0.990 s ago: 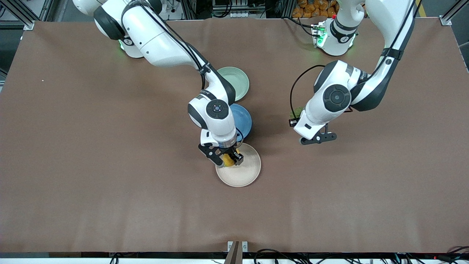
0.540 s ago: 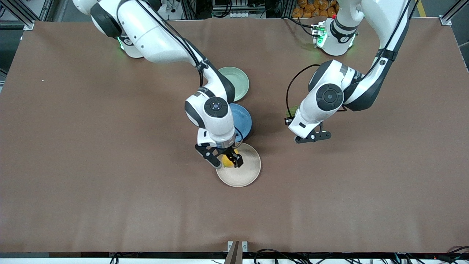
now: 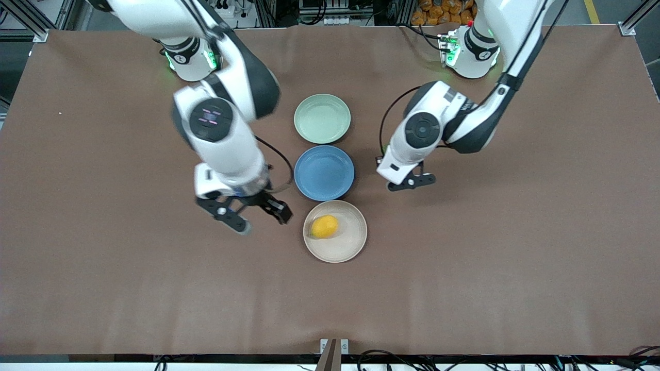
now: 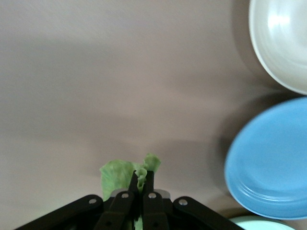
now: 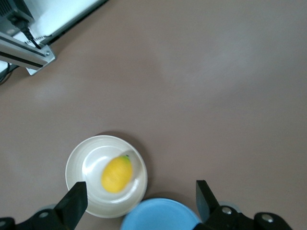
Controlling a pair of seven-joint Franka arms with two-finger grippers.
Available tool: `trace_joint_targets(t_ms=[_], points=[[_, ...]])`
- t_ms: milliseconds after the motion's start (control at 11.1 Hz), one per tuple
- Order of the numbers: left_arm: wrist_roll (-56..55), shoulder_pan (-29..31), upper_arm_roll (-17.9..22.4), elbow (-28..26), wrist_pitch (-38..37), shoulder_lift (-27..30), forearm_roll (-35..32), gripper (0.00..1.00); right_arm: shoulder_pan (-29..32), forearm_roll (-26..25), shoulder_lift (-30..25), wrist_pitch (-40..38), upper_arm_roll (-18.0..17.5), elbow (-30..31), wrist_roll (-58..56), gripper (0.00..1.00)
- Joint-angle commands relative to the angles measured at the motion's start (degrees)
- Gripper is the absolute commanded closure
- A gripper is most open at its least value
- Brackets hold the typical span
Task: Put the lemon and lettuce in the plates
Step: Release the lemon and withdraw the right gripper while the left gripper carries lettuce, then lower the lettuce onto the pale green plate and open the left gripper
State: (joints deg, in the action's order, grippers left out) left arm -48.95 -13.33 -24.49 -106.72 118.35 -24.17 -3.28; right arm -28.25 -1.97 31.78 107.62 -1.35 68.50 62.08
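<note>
The lemon lies in the beige-white plate, beside the right gripper, whose fingers are spread wide and empty over the brown table. The left gripper, over the table near the blue plate, pinches the lettuce.
</note>
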Motion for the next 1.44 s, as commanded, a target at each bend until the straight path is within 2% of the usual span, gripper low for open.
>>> trace_joint_targets(t_ms=[0, 180, 450, 720, 810, 900, 990, 1170, 1350], points=[[-12.3, -8.3, 0.2, 6.3, -0.8, -6.0, 0.8, 1.0, 6.2, 2.8, -11.8, -7.5, -0.6, 6.6, -14.4, 0.0], [-21.0, -15.5, 0.3, 8.0, -0.8, -7.5, 0.4, 1.0, 10.7, 2.8, -17.4, -11.1, -0.6, 9.4, -22.9, 0.0], [-26.3, -22.5, 0.3, 8.8, -0.8, -8.6, 0.8, 1.0, 16.3, 2.7, -21.9, -16.6, 0.0, 9.6, -31.0, 0.0], [-27.5, -26.0, 0.5, 12.0, -0.8, -12.1, -0.1, 1.0, 22.8, 2.7, -25.0, -20.2, 0.3, 9.6, -43.5, 0.0], [-27.4, -27.1, 0.8, 13.3, -0.8, -13.3, -0.1, 0.78, 24.6, 2.7, -25.9, -21.1, 0.3, 9.7, -46.3, 0.0], [-26.9, -27.9, 0.8, 13.4, -0.8, -13.9, -0.7, 0.03, 26.4, 2.7, -26.5, -21.8, 0.3, 9.8, -49.2, 0.0], [-27.4, -28.3, 0.8, 13.4, -0.8, -13.7, -2.2, 0.0, 27.8, 2.7, -27.5, -22.4, 0.3, 11.3, -52.6, 0.0], [-27.7, -27.3, 1.5, 13.1, -0.8, -12.0, -2.6, 0.0, 29.8, 2.7, -29.5, -21.9, 1.0, 14.3, -57.4, 0.0], [-25.9, -24.8, 6.9, 13.5, -2.9, -7.3, -3.2, 0.0, 29.9, 2.7, -30.7, -21.9, 2.1, 15.5, -59.7, 0.0]])
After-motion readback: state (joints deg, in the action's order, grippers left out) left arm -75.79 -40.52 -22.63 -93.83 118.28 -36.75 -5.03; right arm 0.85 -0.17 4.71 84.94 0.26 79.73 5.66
